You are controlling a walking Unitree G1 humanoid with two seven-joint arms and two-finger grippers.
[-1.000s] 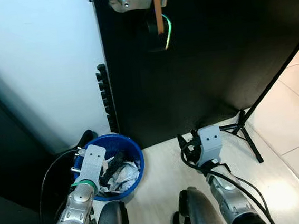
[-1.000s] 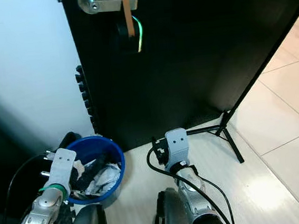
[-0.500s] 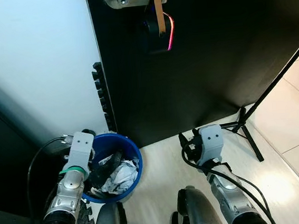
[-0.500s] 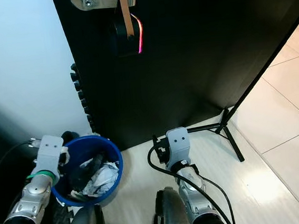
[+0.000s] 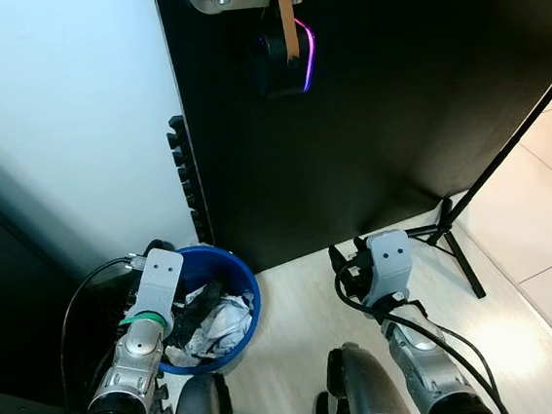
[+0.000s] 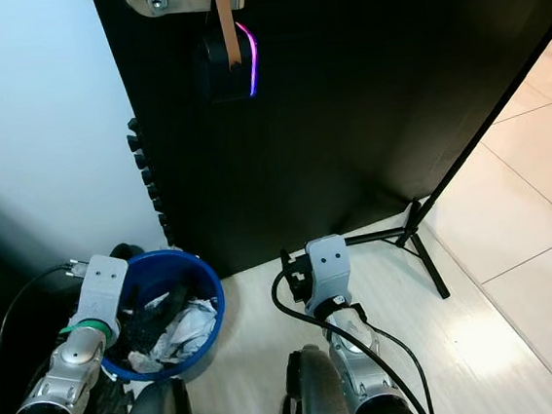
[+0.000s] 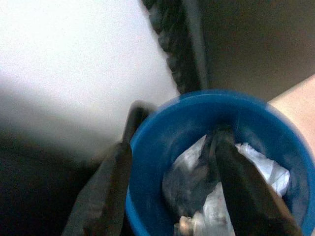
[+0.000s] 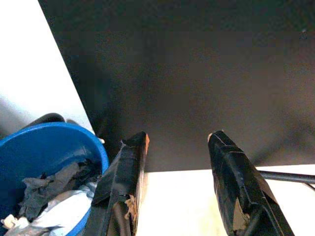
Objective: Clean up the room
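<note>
Trash (image 5: 214, 325) lay in the blue bin (image 5: 242, 274) at lower left, beside the black door (image 5: 384, 108). Left gripper (image 7: 172, 196) straddled its rim, spread and empty; right gripper (image 8: 177, 182) likewise held nothing.

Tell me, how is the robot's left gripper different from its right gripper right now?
The left gripper is over the blue bin, one finger outside its rim and one over the crumpled trash; the right gripper hangs over bare tiled floor, facing the black door. The left gripper sits by the white wall; the right sits near a black stand. Both are open and hold nothing.
</note>
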